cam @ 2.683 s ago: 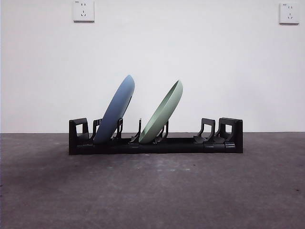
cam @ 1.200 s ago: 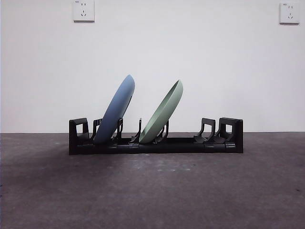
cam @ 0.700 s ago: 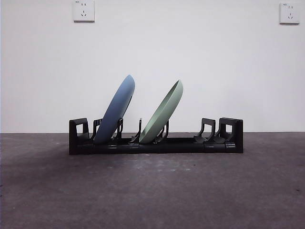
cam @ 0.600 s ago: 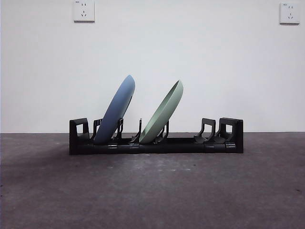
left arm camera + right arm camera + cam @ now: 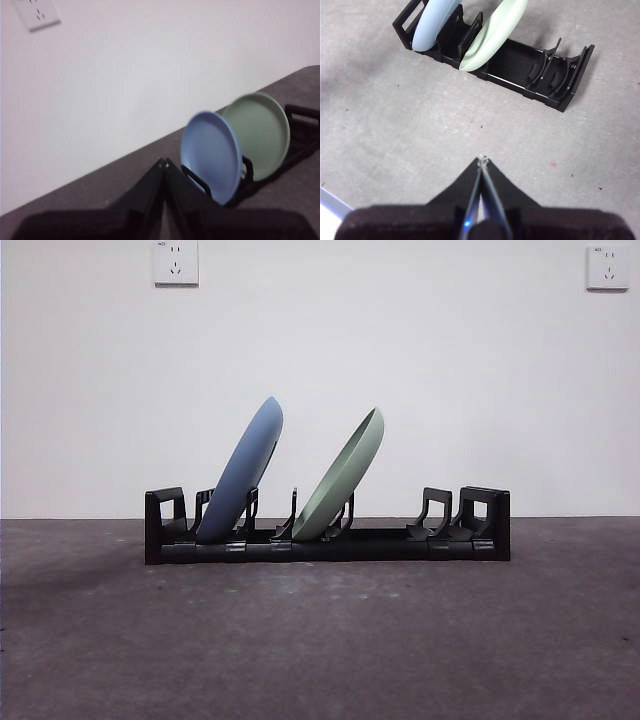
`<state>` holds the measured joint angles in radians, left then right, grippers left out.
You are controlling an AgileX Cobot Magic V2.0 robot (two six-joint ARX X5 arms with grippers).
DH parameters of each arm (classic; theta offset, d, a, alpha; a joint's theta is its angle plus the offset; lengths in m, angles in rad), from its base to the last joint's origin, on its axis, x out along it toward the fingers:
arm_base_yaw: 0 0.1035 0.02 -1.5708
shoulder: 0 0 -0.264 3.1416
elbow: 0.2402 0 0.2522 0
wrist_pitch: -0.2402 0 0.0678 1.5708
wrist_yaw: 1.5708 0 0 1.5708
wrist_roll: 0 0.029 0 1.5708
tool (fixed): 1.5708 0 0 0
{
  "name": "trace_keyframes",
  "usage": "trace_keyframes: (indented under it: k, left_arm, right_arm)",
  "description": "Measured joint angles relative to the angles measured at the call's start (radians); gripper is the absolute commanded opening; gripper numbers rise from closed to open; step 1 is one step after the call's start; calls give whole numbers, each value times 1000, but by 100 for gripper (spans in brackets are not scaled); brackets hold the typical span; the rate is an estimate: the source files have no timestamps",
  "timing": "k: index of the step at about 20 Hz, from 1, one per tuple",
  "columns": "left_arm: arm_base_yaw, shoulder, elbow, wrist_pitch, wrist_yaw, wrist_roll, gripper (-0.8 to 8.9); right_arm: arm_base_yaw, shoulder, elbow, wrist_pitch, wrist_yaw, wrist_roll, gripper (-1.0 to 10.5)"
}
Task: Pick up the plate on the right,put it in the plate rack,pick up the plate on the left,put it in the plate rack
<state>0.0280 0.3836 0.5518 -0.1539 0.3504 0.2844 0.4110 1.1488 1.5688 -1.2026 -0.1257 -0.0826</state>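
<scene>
The left gripper (image 5: 164,162) has its jaws pressed together on nothing, apart from the rack (image 5: 300,131) and near its blue-plate end. The right gripper (image 5: 481,160), likewise closed and empty, hangs above the bare counter (image 5: 395,130), well clear of the rack. In the rack, the blue plate (image 5: 241,472) and green plate (image 5: 342,478) both lean rightward in separate slots between the prongs.

Left claw (image 5: 164,162) jaws pressed together, holding nothing; right claw (image 5: 482,159) likewise closed, empty
</scene>
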Motion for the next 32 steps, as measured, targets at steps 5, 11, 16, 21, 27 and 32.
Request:
trace_keyframes:
  k: [5,11,16,21,27,32]
  left_arm:
    - [0,-175,-321,124,-25,-64,-4]
    - [1,-322,-511,126,-45,-122,-4]
    - [1,-377,-534,24,-45,-140,-3]
    - [2,-376,-534,-6,-34,-193,-3]
    - [2,-353,-534,-6,-34,-204,-3]
    - [2,-330,-534,-6,-34,-207,-4]
  right_arm:
    - [0,0,0,0,0,0,1]
    - [0,0,0,0,0,0,1]
    - [0,0,0,0,3,0,2]
    - [0,0,0,0,3,0,1]
    - [0,0,0,0,3,0,1]
    - [0,0,0,0,3,0,1]
